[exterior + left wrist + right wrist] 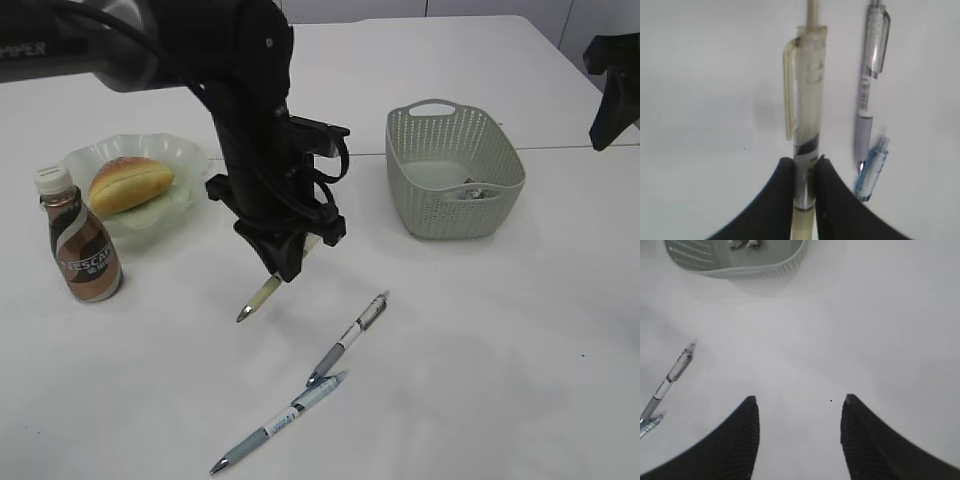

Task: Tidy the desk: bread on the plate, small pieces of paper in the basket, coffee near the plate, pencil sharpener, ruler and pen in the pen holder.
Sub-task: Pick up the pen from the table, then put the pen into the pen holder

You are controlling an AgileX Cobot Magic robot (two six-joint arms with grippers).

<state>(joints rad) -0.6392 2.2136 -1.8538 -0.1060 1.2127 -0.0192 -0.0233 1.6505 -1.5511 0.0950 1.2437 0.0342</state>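
Left claw (283,262) in the exterior view grips a yellowish pen (258,298) clear of the table (480,380); bread (130,183) on plate (185,160) and coffee (82,236) to its left, basket (455,170) to its right. Left wrist view: fingers (776,200) clenched on that pen (807,125), two grey pens (867,100) just right. Right wrist view: right claw (799,432) released, holding nothing; basket (755,267) ahead-left.
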